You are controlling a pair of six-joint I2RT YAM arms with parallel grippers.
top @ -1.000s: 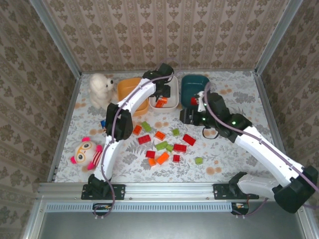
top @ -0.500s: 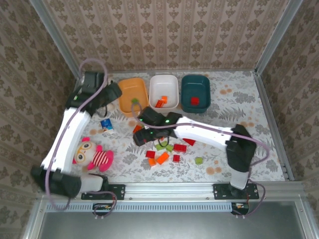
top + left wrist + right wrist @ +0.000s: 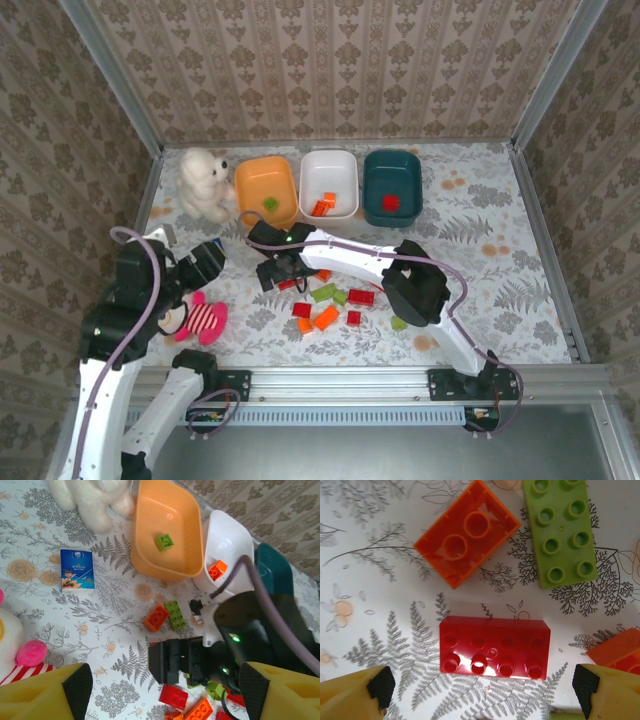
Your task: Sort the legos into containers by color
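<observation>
Loose legos (image 3: 330,300): red, orange and green bricks scattered mid-surface (image 3: 480,220), in front of the bins.
Red lego (image 3: 494,647): studs up, flat on the surface, between the right end effector's fingertips and touching neither.
Orange lego (image 3: 467,532): hollow side up, just beyond the red one.
Green lego (image 3: 562,532): studs up, beside the orange one, apart from it.
Orange bin (image 3: 262,180): left of the back row, with one green brick (image 3: 270,203) inside.
White bin (image 3: 328,172): middle of the row, with orange-red bricks (image 3: 322,205) at its near end.
Teal bin (image 3: 390,172): right of the row, with one red brick (image 3: 391,203) inside.
Right end effector (image 3: 272,275): fingers wide apart and empty, low over the left end of the scatter; its arm reaches across from the right base.
Left end effector (image 3: 205,262): fingers apart and empty, at the left side of the surface, facing the bins.
Fluffy animal (image 3: 203,183): white, just beside the orange bin's left side.
Plush toy (image 3: 200,320): pink and striped, lying near the left arm.
Blue packet (image 3: 77,570): flat on the surface, between the fluffy animal and the plush toy.
</observation>
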